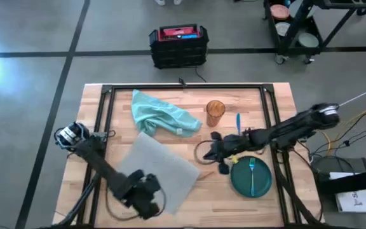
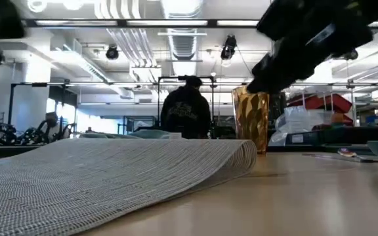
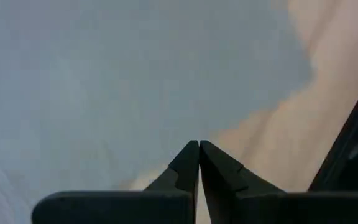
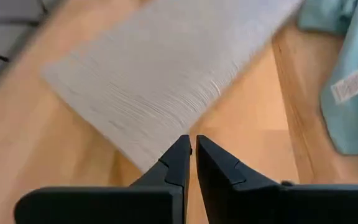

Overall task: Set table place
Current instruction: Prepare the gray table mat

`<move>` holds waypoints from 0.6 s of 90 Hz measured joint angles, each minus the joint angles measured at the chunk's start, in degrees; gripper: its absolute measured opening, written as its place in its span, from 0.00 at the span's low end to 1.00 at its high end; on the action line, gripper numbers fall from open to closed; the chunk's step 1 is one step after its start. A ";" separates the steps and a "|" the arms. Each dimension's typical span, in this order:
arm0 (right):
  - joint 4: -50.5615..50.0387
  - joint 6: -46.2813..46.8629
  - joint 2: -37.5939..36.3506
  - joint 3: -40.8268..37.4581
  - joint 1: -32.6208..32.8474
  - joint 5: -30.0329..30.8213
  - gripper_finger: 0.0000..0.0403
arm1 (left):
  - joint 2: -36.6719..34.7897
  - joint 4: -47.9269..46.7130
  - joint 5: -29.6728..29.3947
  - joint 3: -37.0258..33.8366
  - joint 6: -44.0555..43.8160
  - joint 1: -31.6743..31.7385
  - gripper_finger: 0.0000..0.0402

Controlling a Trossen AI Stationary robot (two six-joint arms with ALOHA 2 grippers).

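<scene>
Placemat lies skewed on the wooden surface, long axis on a diagonal from near the teal napkin toward the front edge. In the low view its near corner curls up off the wood, so it's not flat yet.

We have both arms close to it. Left end effector sits at the mat's front-left corner, over or touching it; the left wrist view shows its fingers pressed together with grey mat filling most of the frame. We think it is not pinching the mat edge, as nothing shows between them.

Right end effector is just off the mat's right corner, between mat and green plate. Its fingers are closed tip to tip with nothing between them, and the mat corner lies straight ahead of them.

Key relation: the mat is to the left of the right end effector and directly under the left one, so left is nearer. We judge squaring the mat needs a rotation flat on the table, away from that diagonal. Plate with fork, amber cup and blue utensil wait on the right side.
</scene>
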 joint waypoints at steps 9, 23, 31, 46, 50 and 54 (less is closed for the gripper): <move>-0.75 0.04 6.69 3.99 0.09 1.55 0.03 | 0.00 1.82 0.17 -5.00 -5.91 -2.36 0.00; -7.52 1.23 13.08 9.88 0.11 3.30 0.03 | 0.02 6.05 0.05 -10.65 -11.17 -3.47 0.00; -10.74 2.18 15.29 11.89 0.11 4.63 0.03 | 0.02 7.25 0.01 -12.82 -12.73 -3.32 0.00; -12.13 2.25 18.23 14.08 0.77 4.56 0.03 | -0.17 12.63 -1.94 -16.59 -13.38 -3.31 0.00; -12.13 2.25 18.98 14.59 1.02 4.54 0.03 | -0.25 13.02 -3.05 -16.96 -14.18 -3.34 0.00; -12.07 2.25 19.67 15.04 1.32 4.41 0.03 | -0.33 13.02 -4.22 -17.12 -14.88 -3.34 0.00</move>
